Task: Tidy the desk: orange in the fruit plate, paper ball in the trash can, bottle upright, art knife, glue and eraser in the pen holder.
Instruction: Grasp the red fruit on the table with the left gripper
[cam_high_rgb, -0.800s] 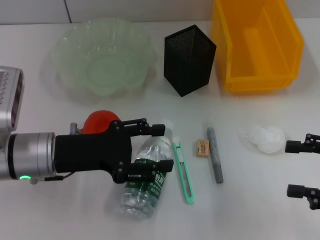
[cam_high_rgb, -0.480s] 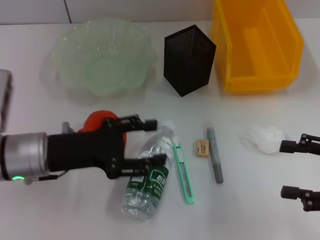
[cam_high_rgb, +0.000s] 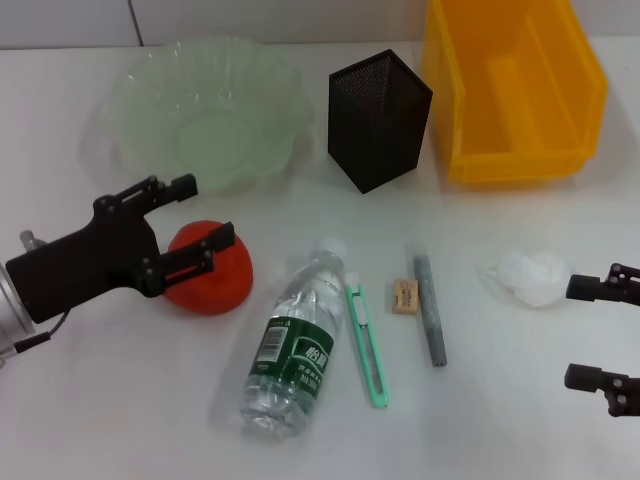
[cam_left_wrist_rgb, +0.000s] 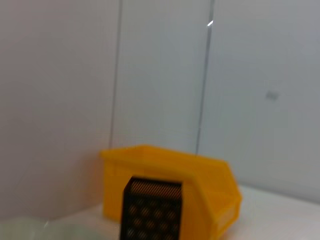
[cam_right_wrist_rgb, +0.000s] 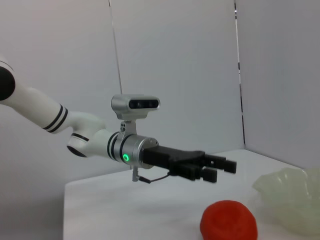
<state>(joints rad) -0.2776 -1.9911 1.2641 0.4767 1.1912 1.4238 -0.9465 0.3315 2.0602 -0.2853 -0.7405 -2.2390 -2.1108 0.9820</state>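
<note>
The orange (cam_high_rgb: 212, 276) rests on the desk in front of the pale green fruit plate (cam_high_rgb: 133, 92). My left gripper (cam_high_rgb: 207, 209) hovers open and empty at the orange's left upper side; the right wrist view shows this left gripper (cam_right_wrist_rgb: 220, 168) raised above the orange (cam_right_wrist_rgb: 228, 220). To the right, the bottle (cam_high_rgb: 293, 348) lies on its side. Beside it lie the green art knife (cam_high_rgb: 366, 344), the small eraser (cam_high_rgb: 405, 296) and the grey glue stick (cam_high_rgb: 430, 309). The white paper ball (cam_high_rgb: 530, 277) sits by my right gripper (cam_high_rgb: 574, 332), which is open at the right edge.
The black mesh pen holder (cam_high_rgb: 378, 118) stands at the back centre, with the yellow trash can (cam_high_rgb: 470, 120) to its right. The left wrist view shows the pen holder (cam_left_wrist_rgb: 151, 210) in front of the trash can (cam_left_wrist_rgb: 210, 182).
My left arm has pulled back to the left, off the bottle and over to the orange's left side, and the bottle is now uncovered. The right gripper has barely moved.
</note>
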